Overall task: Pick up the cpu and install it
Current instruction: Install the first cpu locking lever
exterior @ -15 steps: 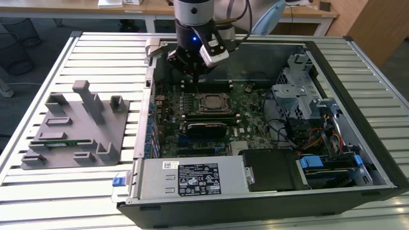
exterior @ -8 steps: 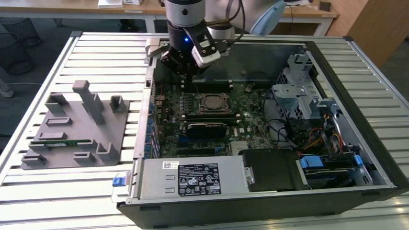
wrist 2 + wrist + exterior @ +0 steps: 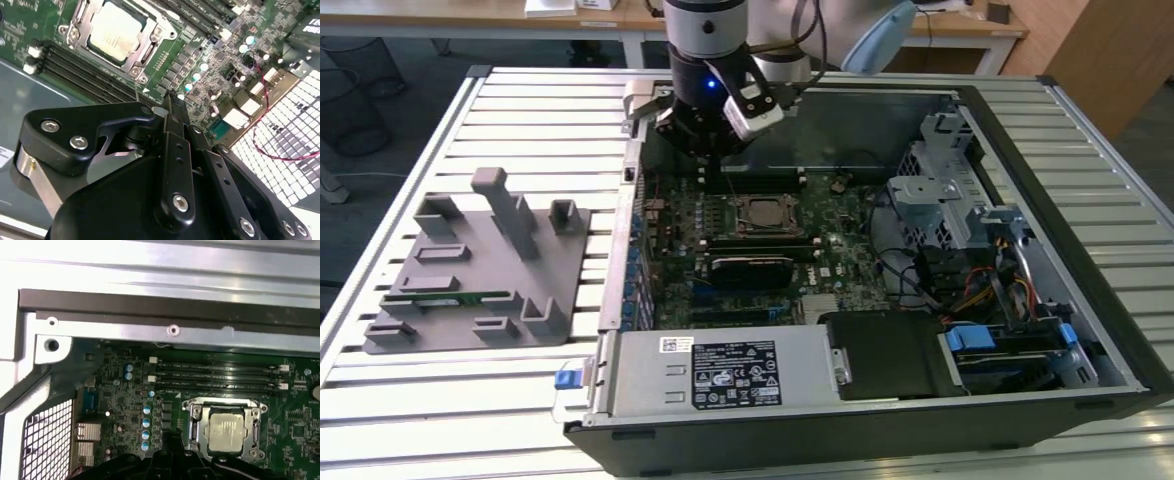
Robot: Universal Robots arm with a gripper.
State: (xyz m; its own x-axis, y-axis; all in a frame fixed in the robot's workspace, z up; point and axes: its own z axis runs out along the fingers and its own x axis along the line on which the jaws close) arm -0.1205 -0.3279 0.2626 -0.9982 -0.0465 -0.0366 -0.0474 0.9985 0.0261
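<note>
Both wrist views show you the cpu (image 3: 115, 30) (image 3: 227, 432) seated in its socket (image 3: 80, 22). The second wrist view adds your claw (image 3: 167, 100), pinched together.

Slatted table (image 3: 520, 110); computer case (image 3: 854, 435), grey fixture (image 3: 494, 275)

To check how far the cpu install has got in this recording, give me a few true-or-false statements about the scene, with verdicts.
1. The cpu sits in its socket. True.
2. The gripper is holding the cpu. False: it hangs apart from the cpu, which lies in the socket.
3. A green memory stick lies on the grey fixture. True.
4. The grey fixture stands inside the computer case. False: it stands on the slatted table, beside the case at the exterior view's left.
</note>
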